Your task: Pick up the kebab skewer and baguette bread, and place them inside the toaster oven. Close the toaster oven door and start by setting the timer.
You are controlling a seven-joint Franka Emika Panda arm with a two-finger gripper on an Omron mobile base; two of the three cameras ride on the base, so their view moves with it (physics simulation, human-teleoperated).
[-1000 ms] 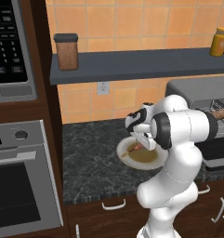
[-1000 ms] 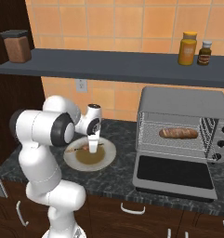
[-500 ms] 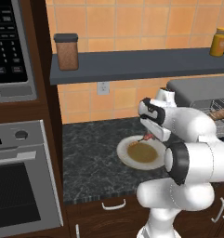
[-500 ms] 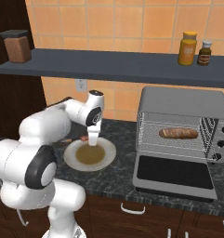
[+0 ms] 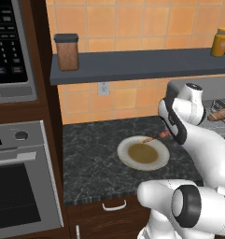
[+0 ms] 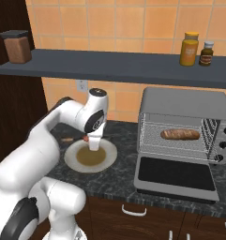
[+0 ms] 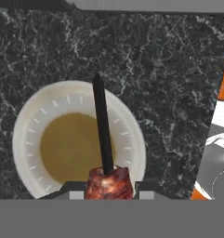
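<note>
My gripper [image 7: 109,190] is shut on the meat end of the kebab skewer [image 7: 102,125], and its stick points out over the white plate [image 7: 34,111]. From the left base the skewer [image 5: 156,137] hangs just above the plate [image 5: 125,159], held by the gripper [image 5: 167,135]. The right base view has the gripper [image 6: 93,140] over the plate [image 6: 110,153], left of the grey toaster oven [image 6: 184,101]. The baguette bread [image 6: 180,134] lies on the oven's wire rack. The toaster oven door [image 6: 174,174] is folded down flat and open.
A dark shelf [image 6: 109,65] above the counter carries a brown jar [image 6: 17,46] and two bottles [image 6: 188,48]. The microwave [image 5: 9,51] and the built-in wall oven [image 5: 20,182] stand at the left. Dark stone counter [image 5: 93,161] surrounds the plate.
The arm's elbow has swung round to the other side and the hand has turned. It still holds the skewer over the plate, shifted a little toward the toaster oven.
</note>
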